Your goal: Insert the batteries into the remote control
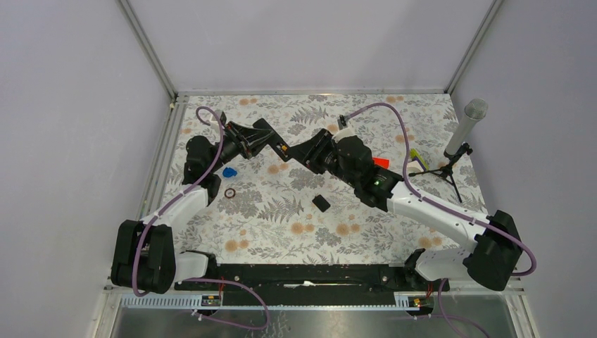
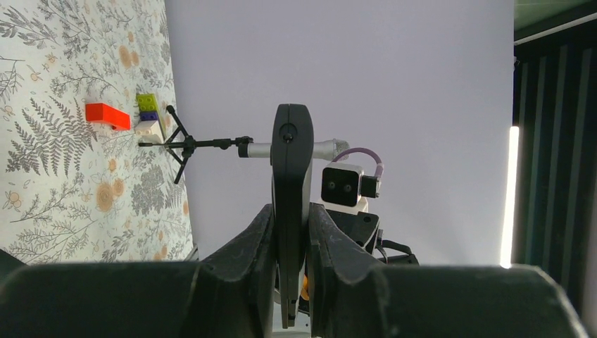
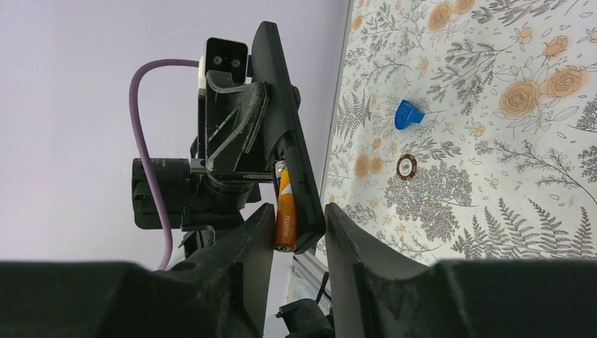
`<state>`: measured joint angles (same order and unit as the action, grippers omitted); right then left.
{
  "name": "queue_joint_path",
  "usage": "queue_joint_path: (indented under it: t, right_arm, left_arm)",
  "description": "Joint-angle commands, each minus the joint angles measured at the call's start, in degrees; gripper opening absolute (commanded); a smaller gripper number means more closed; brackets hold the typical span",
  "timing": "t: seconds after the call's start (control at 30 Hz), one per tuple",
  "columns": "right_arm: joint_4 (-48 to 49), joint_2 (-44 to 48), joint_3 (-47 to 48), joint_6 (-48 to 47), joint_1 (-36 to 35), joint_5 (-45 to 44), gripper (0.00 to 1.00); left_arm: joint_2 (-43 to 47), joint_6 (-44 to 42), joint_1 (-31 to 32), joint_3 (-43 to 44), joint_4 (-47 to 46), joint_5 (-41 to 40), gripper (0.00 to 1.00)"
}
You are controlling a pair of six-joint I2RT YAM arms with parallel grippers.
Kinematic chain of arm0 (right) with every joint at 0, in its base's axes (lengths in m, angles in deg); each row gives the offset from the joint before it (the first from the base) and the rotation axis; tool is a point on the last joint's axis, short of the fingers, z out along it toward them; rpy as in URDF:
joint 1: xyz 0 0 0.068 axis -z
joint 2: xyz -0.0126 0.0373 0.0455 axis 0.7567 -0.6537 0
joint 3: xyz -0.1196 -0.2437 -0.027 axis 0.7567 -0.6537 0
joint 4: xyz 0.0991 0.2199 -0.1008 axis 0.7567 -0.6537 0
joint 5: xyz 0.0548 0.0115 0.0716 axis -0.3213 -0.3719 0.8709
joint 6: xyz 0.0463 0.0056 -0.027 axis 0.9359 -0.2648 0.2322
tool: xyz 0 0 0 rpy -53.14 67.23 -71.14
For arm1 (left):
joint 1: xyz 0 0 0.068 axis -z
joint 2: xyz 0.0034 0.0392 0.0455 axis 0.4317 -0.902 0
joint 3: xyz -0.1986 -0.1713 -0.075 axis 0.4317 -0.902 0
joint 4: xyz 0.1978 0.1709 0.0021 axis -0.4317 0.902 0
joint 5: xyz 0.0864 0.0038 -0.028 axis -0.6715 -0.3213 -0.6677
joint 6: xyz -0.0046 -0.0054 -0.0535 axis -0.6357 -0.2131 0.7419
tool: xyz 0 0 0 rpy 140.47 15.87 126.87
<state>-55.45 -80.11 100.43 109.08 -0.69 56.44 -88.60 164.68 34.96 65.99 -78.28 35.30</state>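
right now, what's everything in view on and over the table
remote: one, black, held between both pincers
battery: one, orange, against the remote's end
cover: one, black, on the cloth, middle
block: one, red, right of middle
microphone: one, grey head, on a black stand, far right
block stack: one, green, blue and white, beside the stand
small piece: one, blue, left of middle
disc: one, dark, beside the blue piece
left pincer: one, black, shut on the remote
right pincer: one, black, around remote end and battery
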Motion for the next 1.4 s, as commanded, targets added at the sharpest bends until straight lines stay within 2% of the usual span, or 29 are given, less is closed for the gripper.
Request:
queue_joint_path:
  t: [0.0, 0.2, 0.37, 0.77, 1.37]
  right_arm:
    - [2.8, -1.0, 0.0, 1.6, 0.2, -2.3, 0.37]
    - [2.4, -2.6, 0.7, 1.8, 0.2, -2.1, 0.30]
    - [1.4, -4.1, 1.7, 1.8, 0.2, -2.2, 0.27]
    - [0.2, -7.7, 3.5, -2.3, 0.2, -3.6, 0.29]
    - [5.0, -11.7, 4.4, -8.4, 0.2, -3.0, 0.34]
  left_arm:
    - [1.9, 1.2, 0.2, 0.1, -4.7, -0.8, 0.00]
    - [2.5, 1.5, 1.1, 0.0, -4.8, -0.5, 0.00]
    - [3.3, 1.4, 1.7, -0.1, -4.9, -0.5, 0.00]
    - [4.2, 2.6, 3.6, -0.6, -5.0, -1.7, 0.00]
    - [4.7, 5.5, 4.5, -1.0, -4.5, -2.0, 0.00]
